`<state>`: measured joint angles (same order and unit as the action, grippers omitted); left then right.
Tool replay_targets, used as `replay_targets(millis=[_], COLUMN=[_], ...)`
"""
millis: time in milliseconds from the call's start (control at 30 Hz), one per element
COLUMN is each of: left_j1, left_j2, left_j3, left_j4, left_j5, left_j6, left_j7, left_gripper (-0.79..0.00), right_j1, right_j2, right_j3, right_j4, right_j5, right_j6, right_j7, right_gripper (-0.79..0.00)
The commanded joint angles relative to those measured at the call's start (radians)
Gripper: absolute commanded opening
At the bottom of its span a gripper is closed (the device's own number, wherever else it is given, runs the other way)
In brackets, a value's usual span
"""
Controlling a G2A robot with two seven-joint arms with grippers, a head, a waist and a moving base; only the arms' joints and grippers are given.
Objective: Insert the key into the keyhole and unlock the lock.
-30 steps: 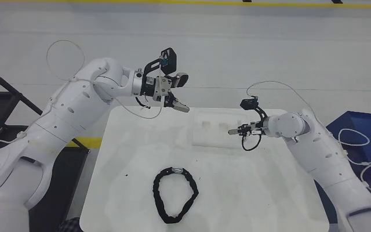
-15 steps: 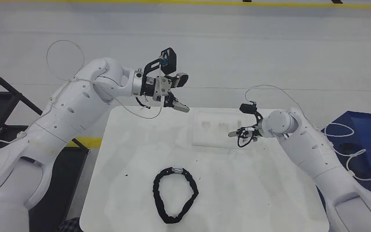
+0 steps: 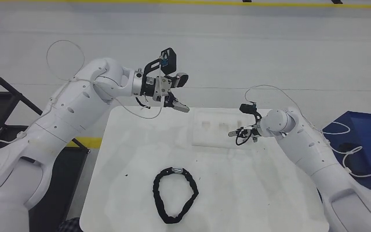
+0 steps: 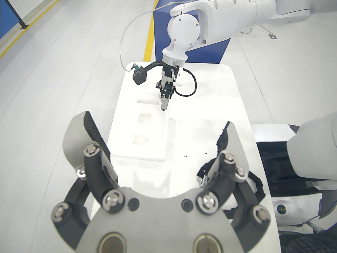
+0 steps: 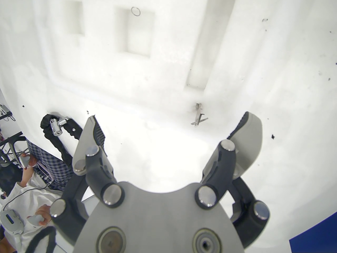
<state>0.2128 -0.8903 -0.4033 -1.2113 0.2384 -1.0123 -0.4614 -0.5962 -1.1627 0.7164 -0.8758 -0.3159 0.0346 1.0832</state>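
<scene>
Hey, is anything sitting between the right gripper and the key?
Nothing visible. The key lies uncovered on the white surface at the end of the long slot in the foam tray. The right gripper hangs open facing it, with no object between them.

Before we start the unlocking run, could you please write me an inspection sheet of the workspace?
Surface: white table, with scattered dark specks.
Job's things: key lying by the end of the long slot in the foam tray; black chain lock closed in a loop on the robot's side of the table.
Clutter: small metal ring in a tray recess.
Grippers: left gripper open and empty, raised over the table's far edge; right gripper open and empty, fingers pointed towards the key.
Cables: black cable looped at the right wrist; white cable along the right arm.
Surroundings: blue cabinet beyond the table; yellow floor line.
</scene>
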Motion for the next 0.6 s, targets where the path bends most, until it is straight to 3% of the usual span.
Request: replay_targets(millis=[0,567], left_j1=[0.0,0.0], left_j2=[0.0,0.0], left_j3=[0.0,0.0], left_j4=[0.0,0.0], left_j5=[0.0,0.0], left_j6=[0.0,0.0], left_j7=[0.0,0.0], left_gripper=[0.0,0.0], right_j1=[0.0,-0.015], right_j2=[0.0,0.004], right_j3=[0.0,-0.01], right_j4=[0.0,-0.073], right_j5=[0.0,-0.097], right_j6=[0.0,0.014], right_j7=[0.0,0.044], right_gripper=[0.0,0.0])
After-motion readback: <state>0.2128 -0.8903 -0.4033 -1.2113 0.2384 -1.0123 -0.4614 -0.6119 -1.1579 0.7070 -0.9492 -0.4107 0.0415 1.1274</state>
